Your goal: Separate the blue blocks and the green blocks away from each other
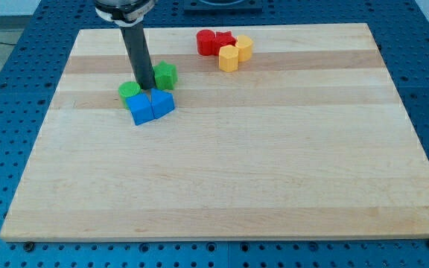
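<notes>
Nearest the camera, two blue blocks sit touching on the tabletop. At their 12 o'clock my tip stands between two green blocks, my rod hardly hiding either. A rod tool is fitted. Red blocks and yellow blocks cluster at 2 o'clock, shapes unclear.

Two blue blocks touching side by side, one green block at their upper left, another green block at upper right, all clustered.
</notes>
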`<action>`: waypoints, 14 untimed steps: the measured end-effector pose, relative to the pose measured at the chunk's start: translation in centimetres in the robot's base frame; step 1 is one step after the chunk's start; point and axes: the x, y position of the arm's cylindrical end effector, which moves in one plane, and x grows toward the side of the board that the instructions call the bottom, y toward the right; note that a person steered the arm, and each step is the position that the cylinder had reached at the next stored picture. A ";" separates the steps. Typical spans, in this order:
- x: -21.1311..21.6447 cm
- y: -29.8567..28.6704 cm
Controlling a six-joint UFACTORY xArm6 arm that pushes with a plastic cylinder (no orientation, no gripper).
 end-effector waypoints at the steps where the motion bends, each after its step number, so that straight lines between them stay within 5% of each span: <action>1: 0.0 0.1; 3: 7.0 -1.5; 6: 11.6 0.4; 7: 10.5 3.8; 9: 5.4 -1.2; 11: 4.2 9.6; 14: 14.4 12.0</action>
